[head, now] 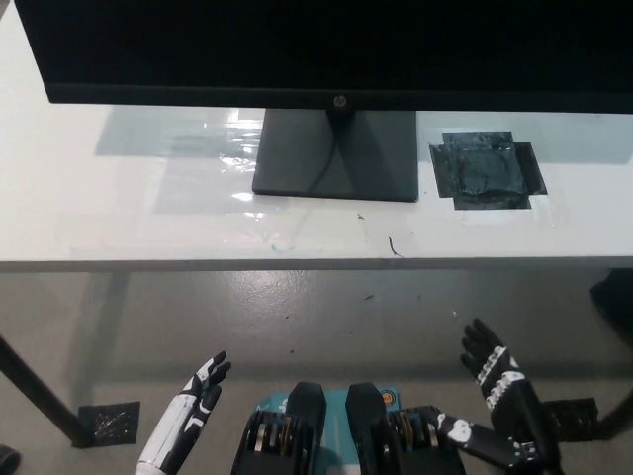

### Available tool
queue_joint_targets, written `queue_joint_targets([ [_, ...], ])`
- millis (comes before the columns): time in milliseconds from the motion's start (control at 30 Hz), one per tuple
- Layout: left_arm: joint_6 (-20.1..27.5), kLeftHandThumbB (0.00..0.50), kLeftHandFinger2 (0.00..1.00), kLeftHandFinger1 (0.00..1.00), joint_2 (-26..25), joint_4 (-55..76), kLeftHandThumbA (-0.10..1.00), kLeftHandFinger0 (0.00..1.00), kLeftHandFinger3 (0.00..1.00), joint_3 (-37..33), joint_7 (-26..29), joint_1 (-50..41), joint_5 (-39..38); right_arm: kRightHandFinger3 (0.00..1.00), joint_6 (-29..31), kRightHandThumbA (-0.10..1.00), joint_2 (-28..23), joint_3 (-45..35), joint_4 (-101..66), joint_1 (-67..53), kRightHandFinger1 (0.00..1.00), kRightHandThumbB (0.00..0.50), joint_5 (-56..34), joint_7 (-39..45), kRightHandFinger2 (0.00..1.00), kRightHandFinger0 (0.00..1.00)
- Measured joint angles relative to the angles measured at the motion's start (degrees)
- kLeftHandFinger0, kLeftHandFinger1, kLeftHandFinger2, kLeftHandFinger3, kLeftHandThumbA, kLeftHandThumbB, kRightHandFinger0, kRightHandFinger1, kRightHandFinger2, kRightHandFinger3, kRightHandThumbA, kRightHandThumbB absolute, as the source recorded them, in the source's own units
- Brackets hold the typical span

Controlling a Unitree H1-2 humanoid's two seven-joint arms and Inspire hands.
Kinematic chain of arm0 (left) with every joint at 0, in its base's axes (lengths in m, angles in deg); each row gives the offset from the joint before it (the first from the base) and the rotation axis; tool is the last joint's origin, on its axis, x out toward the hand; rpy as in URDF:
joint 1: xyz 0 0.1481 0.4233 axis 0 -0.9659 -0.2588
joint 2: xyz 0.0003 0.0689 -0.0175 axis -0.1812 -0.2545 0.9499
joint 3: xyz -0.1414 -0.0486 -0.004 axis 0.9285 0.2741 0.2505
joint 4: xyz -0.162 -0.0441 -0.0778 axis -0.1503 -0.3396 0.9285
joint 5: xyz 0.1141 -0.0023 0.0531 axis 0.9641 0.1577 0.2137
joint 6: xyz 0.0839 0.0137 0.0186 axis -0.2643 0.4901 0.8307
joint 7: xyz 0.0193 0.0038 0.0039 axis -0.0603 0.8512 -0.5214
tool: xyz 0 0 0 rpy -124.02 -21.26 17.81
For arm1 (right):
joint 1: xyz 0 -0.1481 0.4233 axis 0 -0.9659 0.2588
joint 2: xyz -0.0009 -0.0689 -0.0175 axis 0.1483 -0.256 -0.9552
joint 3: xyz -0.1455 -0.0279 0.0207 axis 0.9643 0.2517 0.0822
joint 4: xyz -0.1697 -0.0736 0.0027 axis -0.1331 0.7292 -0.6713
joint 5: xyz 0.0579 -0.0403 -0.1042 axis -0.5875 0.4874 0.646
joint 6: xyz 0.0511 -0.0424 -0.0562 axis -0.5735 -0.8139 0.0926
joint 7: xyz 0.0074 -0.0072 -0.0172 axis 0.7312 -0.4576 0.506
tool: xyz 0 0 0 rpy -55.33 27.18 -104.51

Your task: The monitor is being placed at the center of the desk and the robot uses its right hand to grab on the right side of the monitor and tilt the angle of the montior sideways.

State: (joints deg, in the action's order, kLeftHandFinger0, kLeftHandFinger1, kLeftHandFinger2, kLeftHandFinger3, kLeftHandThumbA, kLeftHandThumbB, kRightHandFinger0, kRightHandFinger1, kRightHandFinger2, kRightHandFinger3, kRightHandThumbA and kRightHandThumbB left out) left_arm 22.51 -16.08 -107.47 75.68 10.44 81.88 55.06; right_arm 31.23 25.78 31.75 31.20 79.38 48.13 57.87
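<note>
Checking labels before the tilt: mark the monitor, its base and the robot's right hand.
monitor [297, 45], head view, on the dark screen.
base [336, 153], head view, on the flat stand plate.
right hand [499, 396], head view, on the black hand's back, below the desk edge.

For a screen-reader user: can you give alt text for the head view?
A black monitor stands on a white desk, beside a black tape patch. Both robot hands hang open below the desk edge, touching nothing: white left hand, black right hand.

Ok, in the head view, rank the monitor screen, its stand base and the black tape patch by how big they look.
1. Monitor screen, cut off by the frame.
2. Stand base.
3. Black tape patch.
</note>
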Motion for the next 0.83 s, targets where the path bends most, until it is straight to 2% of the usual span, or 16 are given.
queue_joint_targets([
  [133, 0.0, 0.268, 1.0, 1.0, 0.0, 0.0, 1.0, 1.0, 1.0, 0.0, 0.0, -0.1, 0.0, 1.0, 1.1, 1.0, -2.0, 4.0, 5.7, 1.9, 1.0, 0.383, 4.5, -4.9, 1.0, 0.99],
  [200, 0.0, 0.236, 1.0, 1.0, 0.0, 0.0, 1.0, 1.0, 1.0, 0.0, 0.0, -0.1, 0.0, 1.0, 1.6, 1.0, -2.7, 5.8, 7.7, 2.5, 1.0, 0.389, 6.3, -7.1, 1.0, 0.99],
  [367, 0.0, 0.236, 1.0, 1.0, 0.0, 0.0, 1.0, 1.0, 1.0, 0.0, 0.0, -0.1, 0.3, 1.0, 3.0, 1.0, -4.1, 9.7, 11.6, 4.2, 1.0, 0.394, 10.5, -12.9, 1.0, 0.99],
  [433, 0.0, 0.25, 1.0, 1.0, 0.0, 0.0, 1.0, 1.0, 1.0, 0.0, 0.0, -0.1, 0.3, 1.0, 3.4, 1.0, -4.6, 11.2, 12.5, 4.9, 1.0, 0.409, 12.0, -15.2, 1.0, 0.99],
  [833, 0.0, 0.229, 1.0, 1.0, -0.2, 0.7, 1.0, 1.0, 1.0, -0.1, 0.1, 0.0, 1.1, 1.0, 7.5, 1.0, -7.1, 18.0, 15.2, 7.8, 1.0, 0.412, 18.3, -27.9, 1.0, 0.98],
])
